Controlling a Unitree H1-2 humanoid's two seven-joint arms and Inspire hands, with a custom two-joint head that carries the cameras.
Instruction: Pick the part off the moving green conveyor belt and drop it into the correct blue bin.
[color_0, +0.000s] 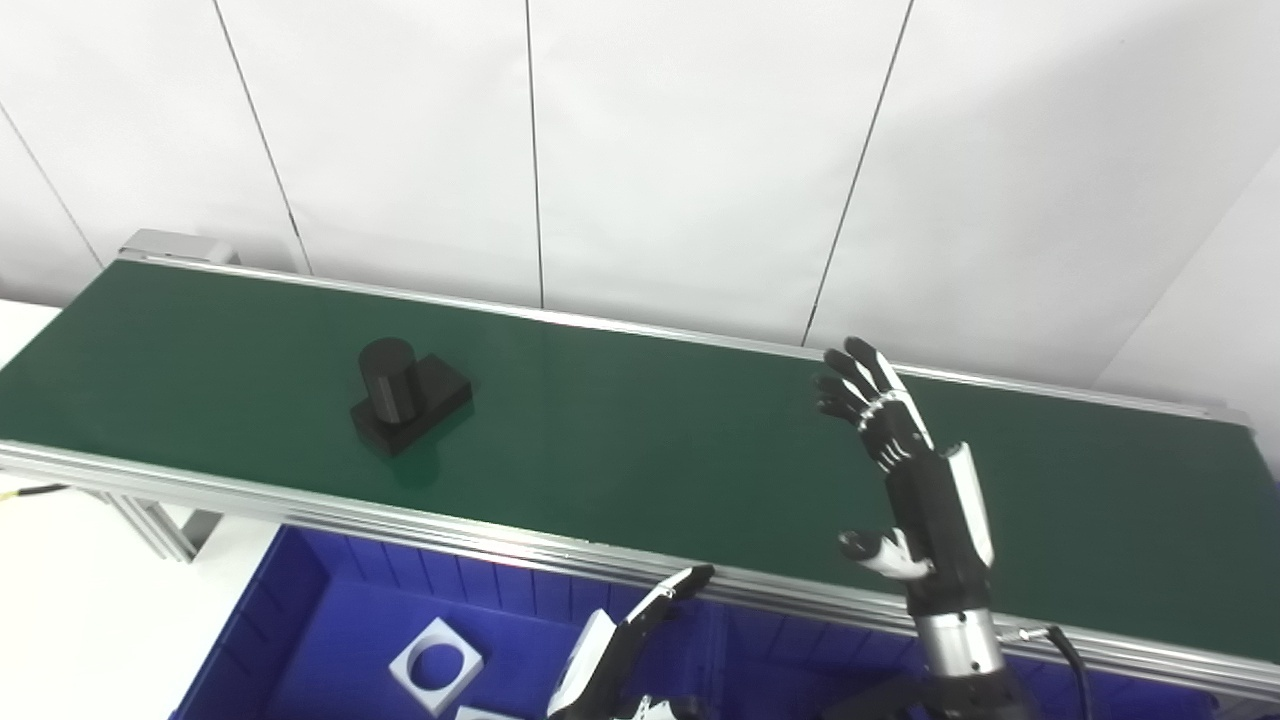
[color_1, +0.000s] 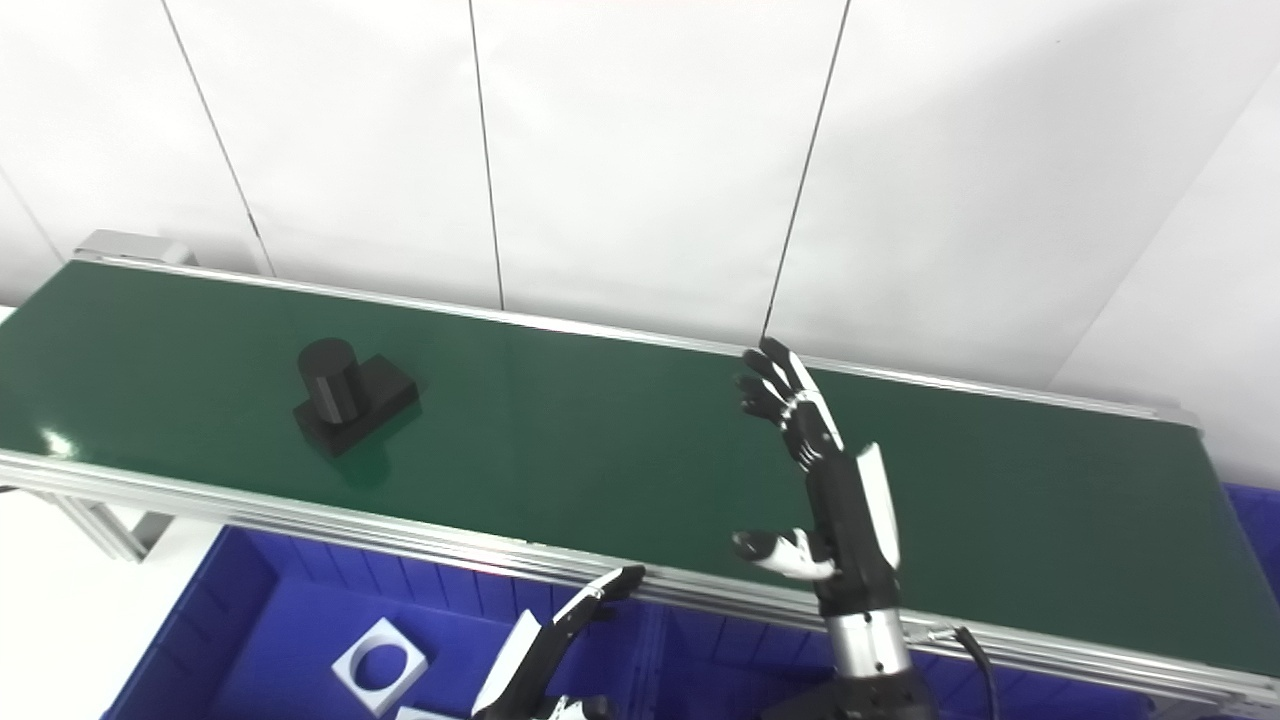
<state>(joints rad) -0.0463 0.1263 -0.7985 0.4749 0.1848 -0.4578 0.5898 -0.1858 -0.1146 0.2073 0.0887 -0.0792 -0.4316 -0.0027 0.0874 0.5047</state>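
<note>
Right hand stands upright over the green belt, fingers spread apart and thumb held out to the side, holding nothing. Left hand sits low at the bottom edge of the view, over the blue bin; its fingers are extended and apart, and it holds nothing as far as the frame shows. The black part lies on the belt toward its left end, well apart from the right hand and to that hand's left, with bare belt between them. It consists of a flat rectangular base with an upright cylinder rising from it. It appears rigid and probably light, likely moulded or printed plastic; the matte surface should not be slippery. The cylinder is the recommended place to take hold, with fingers on one side and thumb opposite, since the flat base gives little to close on. A white square piece with a round hole already lies in the bin, below the near rail.
</note>
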